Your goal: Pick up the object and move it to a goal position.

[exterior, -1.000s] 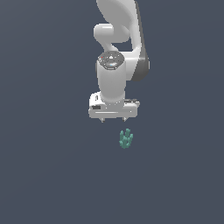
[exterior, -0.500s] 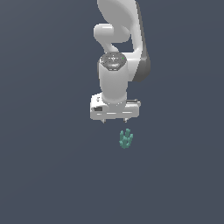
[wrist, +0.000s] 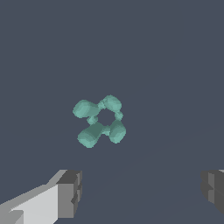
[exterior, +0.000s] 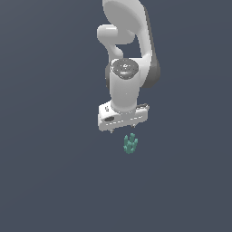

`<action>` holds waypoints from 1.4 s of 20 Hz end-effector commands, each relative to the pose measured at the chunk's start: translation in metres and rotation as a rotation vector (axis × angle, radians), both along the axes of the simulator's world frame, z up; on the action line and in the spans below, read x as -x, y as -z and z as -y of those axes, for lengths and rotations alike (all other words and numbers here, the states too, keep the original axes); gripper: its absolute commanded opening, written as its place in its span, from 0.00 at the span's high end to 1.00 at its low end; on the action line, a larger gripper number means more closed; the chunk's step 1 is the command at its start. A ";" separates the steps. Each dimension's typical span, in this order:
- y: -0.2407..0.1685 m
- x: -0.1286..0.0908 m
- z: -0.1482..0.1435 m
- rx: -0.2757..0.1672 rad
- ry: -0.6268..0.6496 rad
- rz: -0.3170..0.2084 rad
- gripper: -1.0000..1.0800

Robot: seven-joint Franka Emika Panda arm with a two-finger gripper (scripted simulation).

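The object is a small teal-green knobbly piece with short rounded prongs, lying on the dark grey floor. In the wrist view the object shows several prongs around a central hole. My white gripper hangs just above and a little toward the exterior view's left of it, apart from it. In the wrist view the gripper is open, its two grey fingertips spread wide with nothing between them. The object lies ahead of the fingertips, not between them.
The white arm rises behind the gripper toward the top of the exterior view. The floor is a plain dark grey surface with nothing else on it in view.
The gripper has dropped slightly toward the object and shifted a little. The object has not moved.
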State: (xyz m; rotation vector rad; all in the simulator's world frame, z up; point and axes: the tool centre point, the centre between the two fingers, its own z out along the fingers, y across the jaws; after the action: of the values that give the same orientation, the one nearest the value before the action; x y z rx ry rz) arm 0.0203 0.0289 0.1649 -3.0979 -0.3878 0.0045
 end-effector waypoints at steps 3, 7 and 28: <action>0.006 -0.008 -0.012 0.006 -0.144 0.003 0.04; 0.011 -0.015 -0.023 0.011 -0.271 0.005 0.04; 0.026 -0.026 -0.042 0.017 -0.489 0.010 0.04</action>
State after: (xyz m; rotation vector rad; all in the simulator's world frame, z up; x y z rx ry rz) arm 0.0468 0.0711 0.1429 -2.9303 -1.1329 -0.0013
